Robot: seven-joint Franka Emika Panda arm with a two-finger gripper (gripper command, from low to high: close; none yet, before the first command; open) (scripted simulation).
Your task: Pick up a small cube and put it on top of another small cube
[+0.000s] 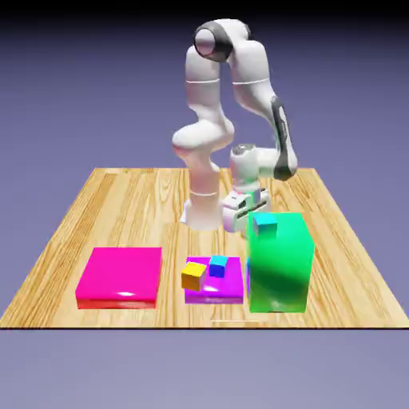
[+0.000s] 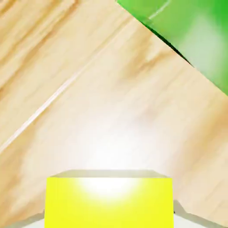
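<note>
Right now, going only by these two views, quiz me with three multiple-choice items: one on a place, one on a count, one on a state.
1. The teal cube sits:
A) on the bare table
B) on the pink slab
C) on top of the tall green block

2. How many small cubes rest on the violet slab?
A) one
B) two
C) four

3. The hand is:
A) open and empty
B) shut on the yellow cube
C) open above the orange cube

Answers:
1 C: the teal cube stands on the tall green block.
2 B: only the orange cube and the blue cube rest on the violet slab.
3 B: the hand is behind the green block, and the hand view shows the yellow cube between its tips.
</note>
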